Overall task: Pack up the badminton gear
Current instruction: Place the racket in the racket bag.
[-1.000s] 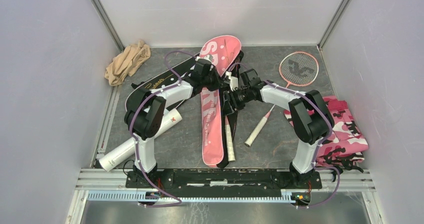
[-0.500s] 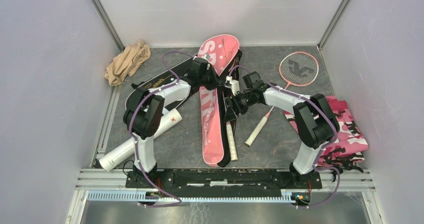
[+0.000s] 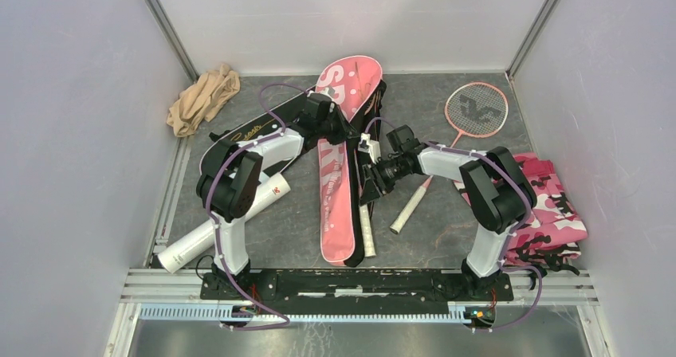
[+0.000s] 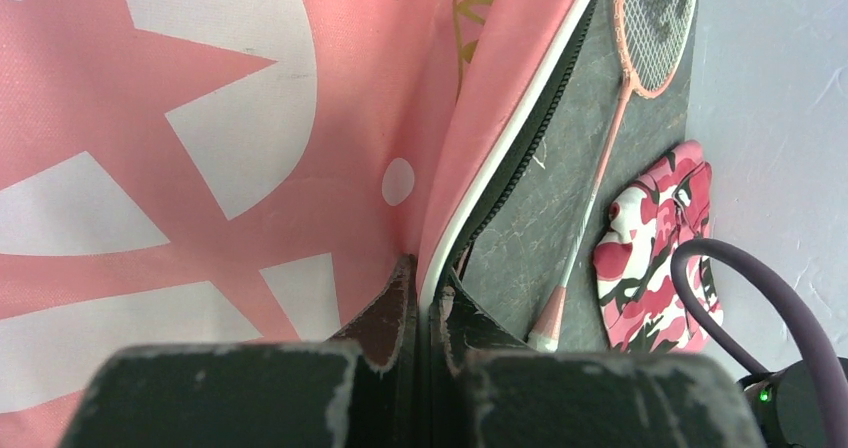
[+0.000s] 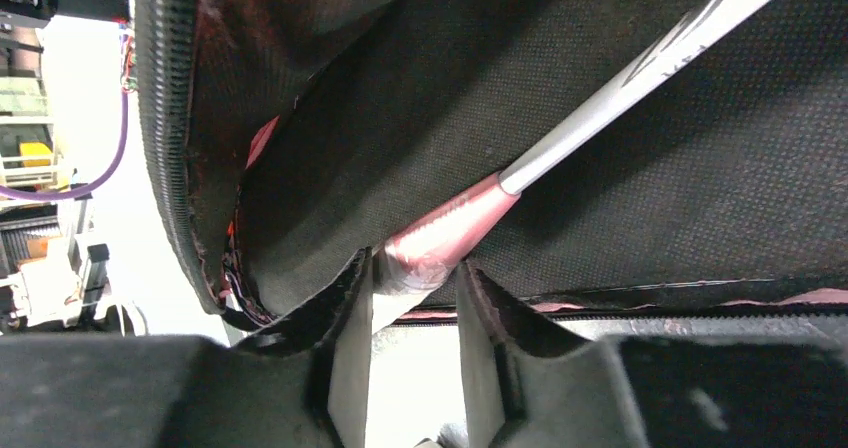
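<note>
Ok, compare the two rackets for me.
The loose racket lies bare on the table, all in view; the bagged racket runs into the pink bag, head hidden, handle sticking out. The right gripper is closing on the bagged racket; nothing grips the loose racket. Both have white handles.

The centre bag [image 3: 339, 194] lay lengthwise mid-table, head toward the far wall, its edge pinched in my left gripper [image 4: 425, 293]. A second bag [image 3: 239, 134] lay aslant to its left, the tube [image 3: 182, 252] nearer me, a cloth [image 3: 203, 98] in the far-left corner. A loose racket [image 3: 476, 110] lay far right, a second cloth [image 3: 550, 205] nearer. The other racket [image 3: 367, 225] lay partly inside the centre bag, my right gripper [image 5: 415, 298] closing on it.
</note>
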Robot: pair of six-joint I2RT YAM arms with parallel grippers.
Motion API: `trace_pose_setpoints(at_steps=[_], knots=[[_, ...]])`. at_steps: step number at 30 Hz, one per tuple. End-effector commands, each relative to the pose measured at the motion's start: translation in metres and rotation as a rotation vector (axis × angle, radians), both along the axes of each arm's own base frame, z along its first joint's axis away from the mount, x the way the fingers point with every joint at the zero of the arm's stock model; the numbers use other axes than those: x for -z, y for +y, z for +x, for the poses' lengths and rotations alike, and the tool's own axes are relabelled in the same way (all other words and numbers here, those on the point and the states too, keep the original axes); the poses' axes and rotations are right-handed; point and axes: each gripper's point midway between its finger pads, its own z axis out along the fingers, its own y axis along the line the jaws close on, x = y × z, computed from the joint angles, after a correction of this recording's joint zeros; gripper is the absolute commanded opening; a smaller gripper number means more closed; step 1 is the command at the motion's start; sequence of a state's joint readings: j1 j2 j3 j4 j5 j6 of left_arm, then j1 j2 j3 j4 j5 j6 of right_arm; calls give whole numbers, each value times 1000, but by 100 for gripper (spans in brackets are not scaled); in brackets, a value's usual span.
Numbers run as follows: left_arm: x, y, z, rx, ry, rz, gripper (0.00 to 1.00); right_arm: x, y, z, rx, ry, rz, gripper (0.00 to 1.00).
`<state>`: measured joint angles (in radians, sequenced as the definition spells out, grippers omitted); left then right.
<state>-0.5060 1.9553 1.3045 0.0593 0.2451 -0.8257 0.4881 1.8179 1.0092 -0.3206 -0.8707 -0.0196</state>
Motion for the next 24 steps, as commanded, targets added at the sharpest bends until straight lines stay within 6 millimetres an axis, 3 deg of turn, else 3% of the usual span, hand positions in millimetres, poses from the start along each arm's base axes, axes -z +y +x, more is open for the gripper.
trace_pose_setpoints(at_steps=[1, 7, 17, 22, 24], knots=[[-32, -6, 4, -7, -44, -89, 2, -12, 15, 7, -4, -23, 80, 27], [-26, -4, 1, -19, -25, -86, 2, -32, 21, 19, 56, -57, 104, 0], [-16, 1, -2, -66, 32, -77, 2, -62, 21, 51, 207, -124, 89, 0], [-23, 0, 1, -63, 21, -85, 2, -48, 16, 50, 180, -133, 47, 0], [-24, 2, 3, -67, 17, -84, 2, -37, 10, 47, 169, -137, 15, 6]])
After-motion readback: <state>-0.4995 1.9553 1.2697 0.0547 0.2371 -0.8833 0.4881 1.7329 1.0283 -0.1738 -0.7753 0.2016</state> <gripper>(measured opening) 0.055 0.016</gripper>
